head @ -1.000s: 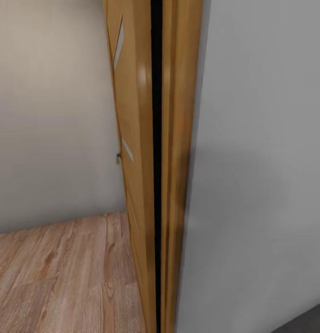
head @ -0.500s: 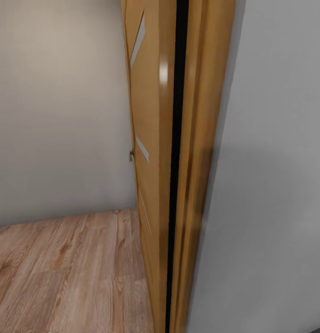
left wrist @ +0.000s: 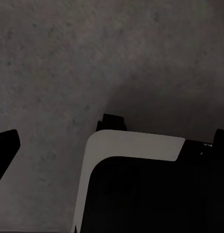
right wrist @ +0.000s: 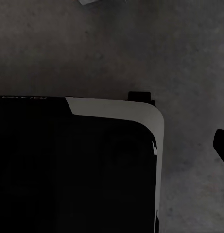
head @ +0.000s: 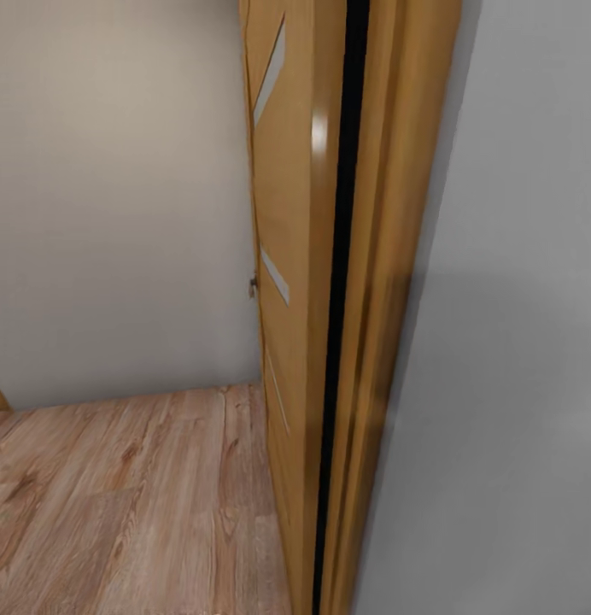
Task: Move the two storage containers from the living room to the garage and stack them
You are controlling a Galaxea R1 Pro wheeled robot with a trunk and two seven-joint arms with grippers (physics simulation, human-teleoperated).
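Observation:
The two storage containers are out of view. In the left wrist view, dark grey speckled concrete floor (left wrist: 53,58) lies under my black base with its pale rounded rim (left wrist: 136,145). One dark fingertip (left wrist: 5,150) of the left gripper pokes in at the picture's edge. The right wrist view has the same grey floor (right wrist: 92,48) and base rim (right wrist: 116,108), with one dark fingertip (right wrist: 222,145) at the edge. Nothing is held in sight.
In the head view a honey-coloured wooden door (head: 287,213) stands edge-on close ahead, against its frame (head: 389,256). A grey wall (head: 517,342) is to its right. Left of it are a beige wall (head: 116,213) and light wood planks (head: 116,495).
The whole head picture has shifted: door and frame now sit further right, more wood floor shows on the left, and the grey floor corner at bottom right has left the picture. The camera has moved.

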